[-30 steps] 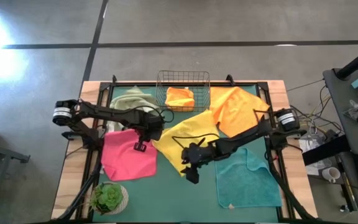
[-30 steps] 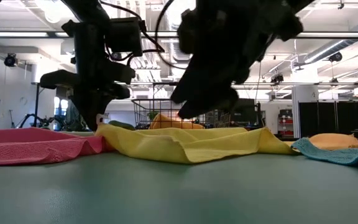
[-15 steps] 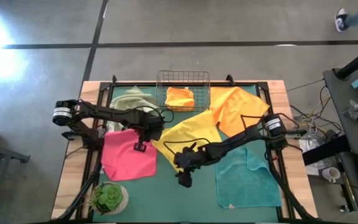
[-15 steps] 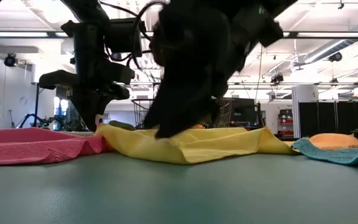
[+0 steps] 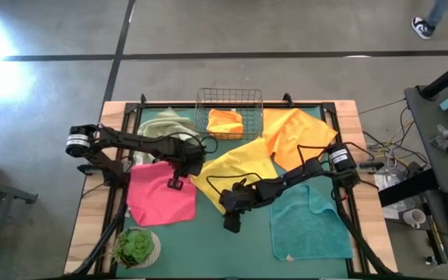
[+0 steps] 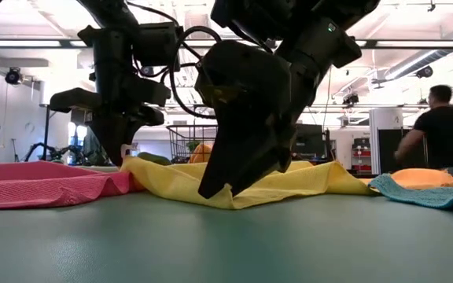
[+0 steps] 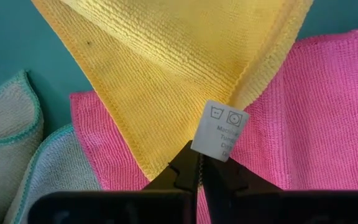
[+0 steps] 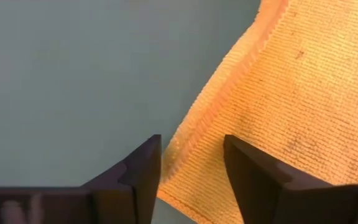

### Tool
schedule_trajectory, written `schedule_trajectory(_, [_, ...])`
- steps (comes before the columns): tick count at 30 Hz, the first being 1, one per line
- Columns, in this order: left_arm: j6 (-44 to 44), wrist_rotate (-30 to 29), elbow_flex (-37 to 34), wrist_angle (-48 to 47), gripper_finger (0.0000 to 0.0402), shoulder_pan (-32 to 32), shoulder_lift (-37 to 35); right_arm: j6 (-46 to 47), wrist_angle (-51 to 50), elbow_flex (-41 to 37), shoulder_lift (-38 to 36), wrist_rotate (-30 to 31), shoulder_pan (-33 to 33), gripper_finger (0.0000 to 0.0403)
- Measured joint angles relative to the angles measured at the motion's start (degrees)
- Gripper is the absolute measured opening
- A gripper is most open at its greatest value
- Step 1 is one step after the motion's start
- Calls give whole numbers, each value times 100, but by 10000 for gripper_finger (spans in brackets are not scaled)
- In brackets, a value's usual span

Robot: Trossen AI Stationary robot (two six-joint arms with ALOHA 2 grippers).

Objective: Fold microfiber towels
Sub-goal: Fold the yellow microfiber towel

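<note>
Right wrist view, yellow towel (image 8: 272, 106) corner between right claw (image 8: 191, 168) fingers

Two dark, matte-black jointed arms here, each with a silvery-white ringed motor housing at the shoulder end. Black cables loop loosely off both wrists. The left claw (image 7: 199, 176) shows slim black fingers; the right claw (image 8: 191, 171) has broad, dark wedge-shaped fingers with flat inner faces.

Yellow towel (image 7: 185, 68): ribbed matt cloth, stitched hem, paper-like care tag (image 7: 219, 130). Basket (image 5: 229, 99): thin metal wire. Table mat (image 5: 239, 249): smooth, matt green.
</note>
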Motion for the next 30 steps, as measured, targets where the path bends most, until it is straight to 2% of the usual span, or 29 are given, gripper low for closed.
schedule_trajectory(9, [0, 294, -13, -13, 0, 0, 0, 32, -28, -2, -38, -16, 40, 18])
schedule_trajectory(15, [-7, 353, 208, -513, 0, -76, -70, 27, -648, -4, -578, -14, 82, 9])
schedule_trajectory(20, [-48, 369, 747, -1245, 0, -290, -281, 29, -1292, 99, -1255, 108, 107, 9])
schedule_trajectory(26, [-275, 434, 1803, -2003, 0, -652, -516, 13, -2658, 702, -1924, 918, 188, 9])
schedule_trajectory(30, [-314, 422, 2445, -2116, 0, -795, -646, -33, -3460, 1190, -2238, 1414, 243, 8])
